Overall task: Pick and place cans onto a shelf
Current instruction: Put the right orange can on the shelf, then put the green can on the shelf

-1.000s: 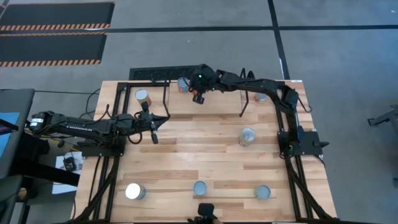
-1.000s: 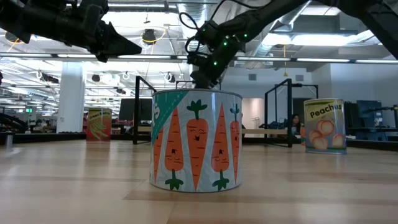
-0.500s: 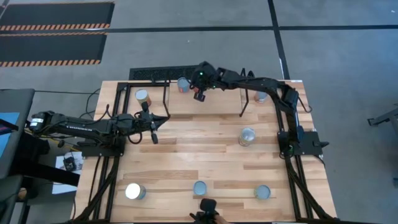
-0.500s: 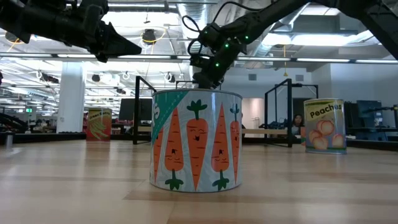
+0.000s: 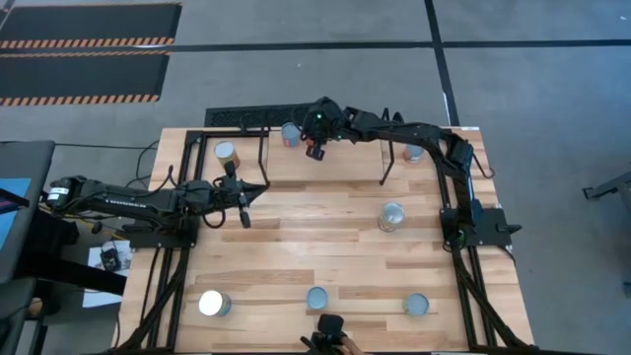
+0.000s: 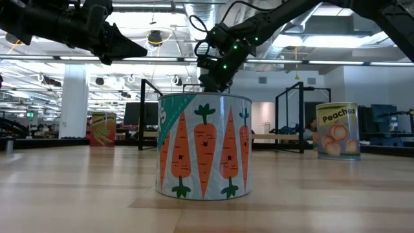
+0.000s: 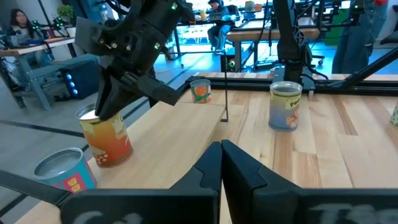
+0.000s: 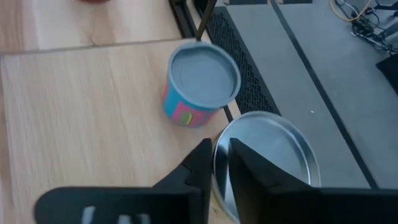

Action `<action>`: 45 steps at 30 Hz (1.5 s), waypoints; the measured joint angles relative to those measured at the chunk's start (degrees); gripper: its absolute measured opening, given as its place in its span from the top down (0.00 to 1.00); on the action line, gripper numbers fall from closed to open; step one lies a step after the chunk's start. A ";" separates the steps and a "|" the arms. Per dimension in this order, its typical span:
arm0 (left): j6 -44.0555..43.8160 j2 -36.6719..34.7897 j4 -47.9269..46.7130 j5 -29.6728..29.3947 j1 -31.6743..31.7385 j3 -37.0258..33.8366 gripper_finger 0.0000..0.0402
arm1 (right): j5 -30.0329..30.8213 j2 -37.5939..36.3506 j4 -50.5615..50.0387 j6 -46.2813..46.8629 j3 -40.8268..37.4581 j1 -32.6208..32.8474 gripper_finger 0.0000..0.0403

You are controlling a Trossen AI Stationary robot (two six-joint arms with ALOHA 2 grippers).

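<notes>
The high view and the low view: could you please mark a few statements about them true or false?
1. The left gripper is shut and holds nothing. True.
2. The right gripper hangs over the middle of the table. False: it is at the shelf, above the orange can.
3. A row of three cans stands along the table edge farthest from the shelf. True.
4. The closest can in the low view shows peaches. False: that is the carrot can; the peach can stands farther back.
</notes>
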 joint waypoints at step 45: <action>4.48 0.00 0.05 -0.02 0.02 0.00 1.00 | 36.85 -75.00 3.95 22.80 -59.36 23.33 0.99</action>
